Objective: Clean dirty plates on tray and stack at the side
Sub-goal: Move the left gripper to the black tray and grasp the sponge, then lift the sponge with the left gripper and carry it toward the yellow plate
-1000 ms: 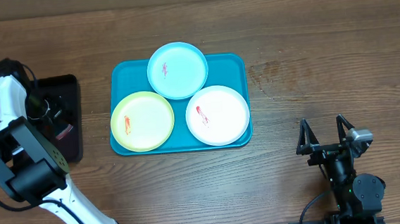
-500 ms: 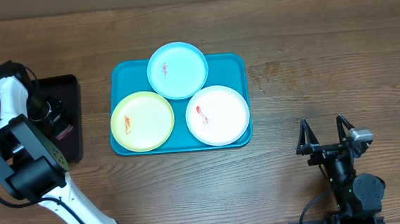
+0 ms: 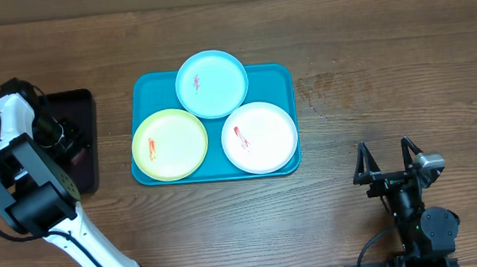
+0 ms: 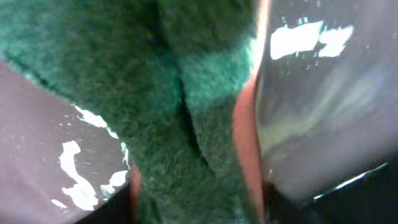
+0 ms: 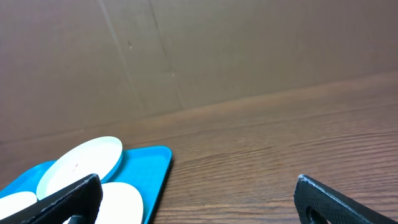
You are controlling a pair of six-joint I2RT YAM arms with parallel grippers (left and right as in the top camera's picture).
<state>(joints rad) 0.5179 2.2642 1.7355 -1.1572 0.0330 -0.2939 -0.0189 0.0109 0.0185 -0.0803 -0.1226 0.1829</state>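
Note:
Three plates lie on the turquoise tray (image 3: 278, 76): a light blue plate (image 3: 211, 83) at the back, a yellow-green plate (image 3: 170, 144) front left and a white plate (image 3: 260, 137) front right, each with a small red smear. My left gripper (image 3: 69, 145) is down in the black tray (image 3: 81, 102) at the far left. In the left wrist view a green sponge (image 4: 155, 93) with orange sides fills the space between its jaws (image 4: 199, 205), creased down the middle, its sides against both fingers. My right gripper (image 3: 387, 161) stands open at the front right, nothing between its fingers (image 5: 199, 199).
The black tray's floor (image 4: 323, 93) looks wet and shiny around the sponge. The right wrist view shows the turquoise tray's far right corner (image 5: 152, 168) at the left and bare wood in front. A cardboard wall (image 5: 199, 50) closes the back.
The left gripper's jaws have closed in on the sponge in the black tray. The left arm shifted only slightly. The right arm and the plates have not moved.

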